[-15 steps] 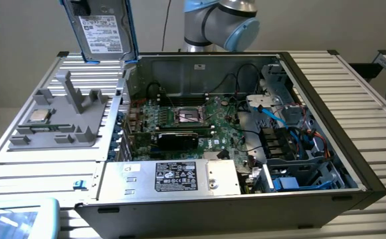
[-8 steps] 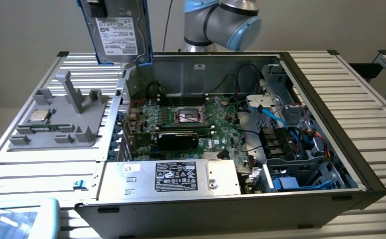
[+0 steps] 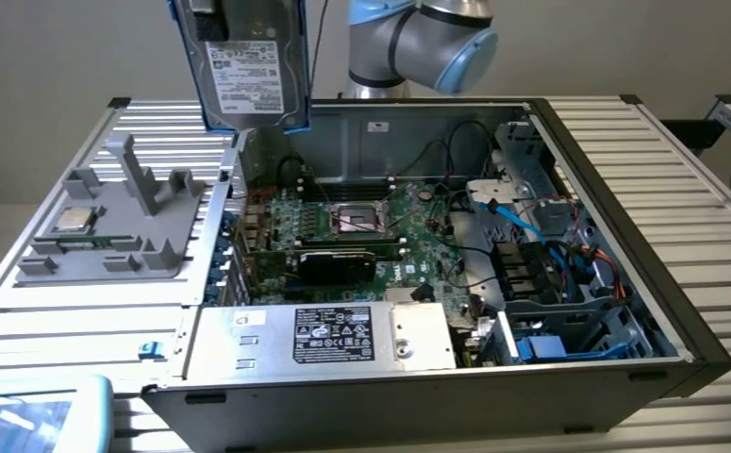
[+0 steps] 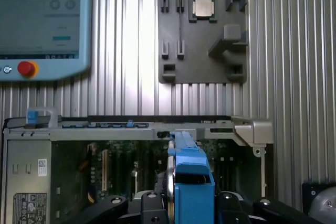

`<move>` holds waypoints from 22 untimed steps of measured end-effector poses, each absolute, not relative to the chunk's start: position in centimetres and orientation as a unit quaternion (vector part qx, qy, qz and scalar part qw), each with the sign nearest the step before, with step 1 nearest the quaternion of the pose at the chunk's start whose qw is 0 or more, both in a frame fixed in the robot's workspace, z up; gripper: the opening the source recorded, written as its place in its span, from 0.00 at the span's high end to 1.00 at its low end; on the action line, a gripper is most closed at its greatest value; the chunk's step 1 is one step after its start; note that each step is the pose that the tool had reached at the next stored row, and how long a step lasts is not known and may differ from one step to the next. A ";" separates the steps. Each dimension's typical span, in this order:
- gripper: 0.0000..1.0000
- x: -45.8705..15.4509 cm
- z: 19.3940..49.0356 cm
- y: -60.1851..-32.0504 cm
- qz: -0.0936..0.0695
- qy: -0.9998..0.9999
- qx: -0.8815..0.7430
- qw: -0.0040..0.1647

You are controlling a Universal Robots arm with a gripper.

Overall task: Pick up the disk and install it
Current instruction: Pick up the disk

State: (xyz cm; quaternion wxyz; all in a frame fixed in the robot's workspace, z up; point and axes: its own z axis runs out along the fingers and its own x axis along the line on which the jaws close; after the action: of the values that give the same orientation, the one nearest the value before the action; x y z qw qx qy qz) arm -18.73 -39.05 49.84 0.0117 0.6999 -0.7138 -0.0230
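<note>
Silver-grey metal and bright blue plastic make up the disk (image 3: 249, 75), a flat rectangular hard drive with a white printed label. It is held upright, high above the back corner of the open grey metal computer case (image 3: 378, 118), on the exterior view's left. It is pinched by its blue frame between the black jaws of the gripper (image 4: 191, 205), which are pressed against both sides of it. The height is judged to be chosen so that the case walls and cables are cleared.

Inside the case, a green motherboard (image 3: 428, 250) and a big grey box with a black label (image 3: 327, 335) are seen. Just outside the case wall, a grey plastic fixture (image 3: 101, 250) is laid flat, with a small square silver processor chip (image 3: 75, 219) seated on it.
</note>
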 end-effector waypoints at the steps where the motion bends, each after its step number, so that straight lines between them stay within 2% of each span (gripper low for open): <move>1: 0.63 -18.5 49.8 -39.4 -0.023 -0.714 0.700 0.012; 14: 0.63 -13.9 49.9 -42.6 -0.029 -0.714 0.700 0.018; 22: 0.63 -11.6 49.9 -43.2 -0.031 -0.714 0.700 0.019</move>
State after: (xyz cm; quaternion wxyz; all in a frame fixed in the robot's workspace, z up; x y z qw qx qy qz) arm -11.63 -43.20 49.86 0.0194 0.6996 -0.7136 -0.0306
